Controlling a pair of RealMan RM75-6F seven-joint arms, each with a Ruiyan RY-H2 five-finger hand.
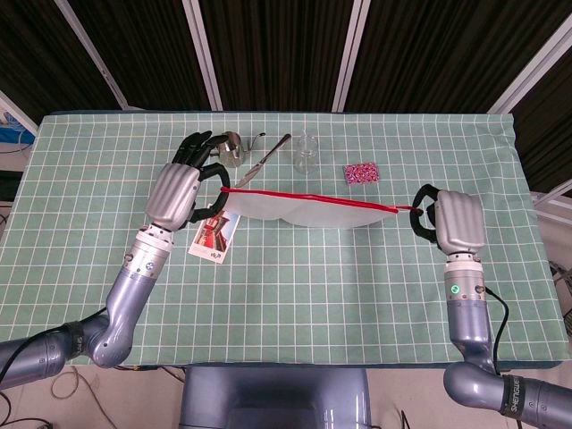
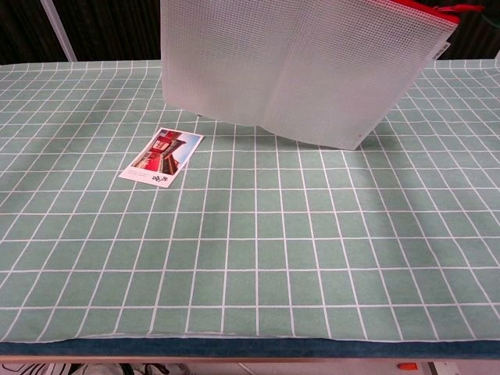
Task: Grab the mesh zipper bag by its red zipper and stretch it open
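The white mesh zipper bag hangs in the air above the table, its red zipper pulled into a nearly straight line across the middle of the head view. My left hand grips the zipper's left end. My right hand pinches the zipper's right end. In the chest view the bag fills the upper middle, with a bit of the red zipper at the top right; neither hand shows there.
A picture card lies flat on the green gridded cloth below the bag's left side. At the back stand a metal cup, a table knife, a clear glass and a small pink patterned item.
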